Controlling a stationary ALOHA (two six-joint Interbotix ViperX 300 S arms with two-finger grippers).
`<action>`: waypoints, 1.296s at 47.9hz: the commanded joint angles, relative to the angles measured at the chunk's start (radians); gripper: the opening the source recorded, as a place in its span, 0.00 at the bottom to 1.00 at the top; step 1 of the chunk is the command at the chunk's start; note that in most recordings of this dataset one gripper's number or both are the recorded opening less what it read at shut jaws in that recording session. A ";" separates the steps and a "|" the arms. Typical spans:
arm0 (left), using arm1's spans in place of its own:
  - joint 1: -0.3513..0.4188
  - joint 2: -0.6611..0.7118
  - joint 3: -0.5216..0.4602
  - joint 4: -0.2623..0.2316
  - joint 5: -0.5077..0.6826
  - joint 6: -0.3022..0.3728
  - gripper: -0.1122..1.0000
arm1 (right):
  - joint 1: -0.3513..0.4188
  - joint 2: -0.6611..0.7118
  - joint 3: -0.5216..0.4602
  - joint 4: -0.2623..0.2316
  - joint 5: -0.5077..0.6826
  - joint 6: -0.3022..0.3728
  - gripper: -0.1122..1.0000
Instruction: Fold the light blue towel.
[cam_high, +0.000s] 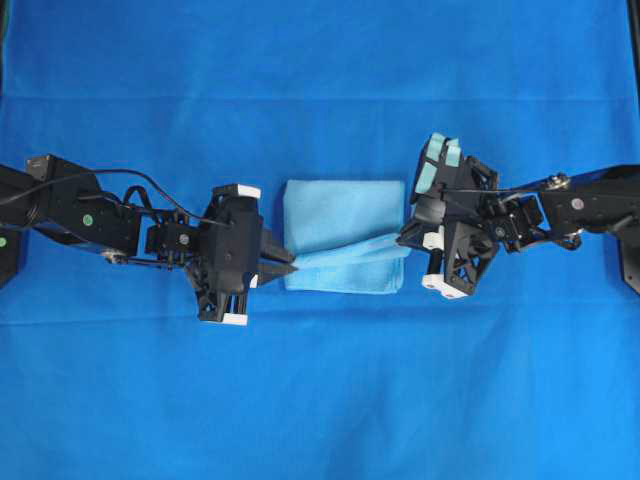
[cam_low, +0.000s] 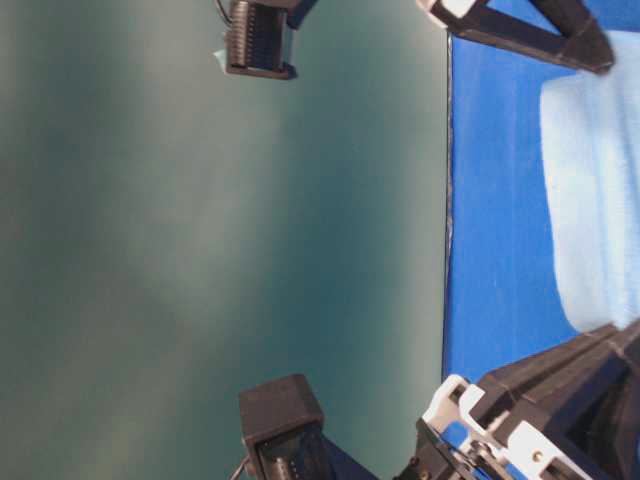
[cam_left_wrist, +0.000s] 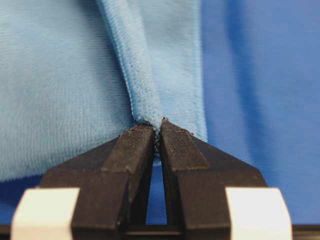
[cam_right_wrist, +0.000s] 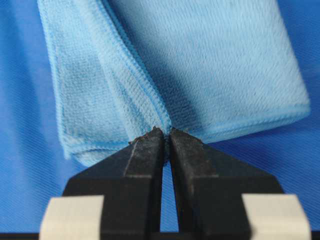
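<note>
Looking at the overhead shot, the light blue towel (cam_high: 345, 235) is already folded into a small rectangle in the middle of the dark blue table cloth (cam_high: 320, 400), so I'd say we're mid-fold with one more fold to lay flat. The left gripper (cam_high: 290, 263) and the right gripper (cam_high: 408, 245) are each clenched on an end of one hemmed strip stretched between them. Only the wrist cams show the pinch up close, and the table-level view barely catches the towel's edge.
</note>
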 joint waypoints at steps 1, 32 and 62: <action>-0.002 -0.012 -0.011 -0.002 -0.005 -0.002 0.13 | 0.002 -0.003 -0.014 0.003 -0.014 0.009 0.15; 0.031 -0.117 -0.014 -0.002 0.066 0.012 0.81 | 0.034 -0.086 -0.052 -0.005 0.035 -0.002 0.63; 0.041 -0.635 0.146 -0.002 0.206 0.041 0.73 | 0.123 -0.529 0.018 -0.071 0.293 -0.009 0.64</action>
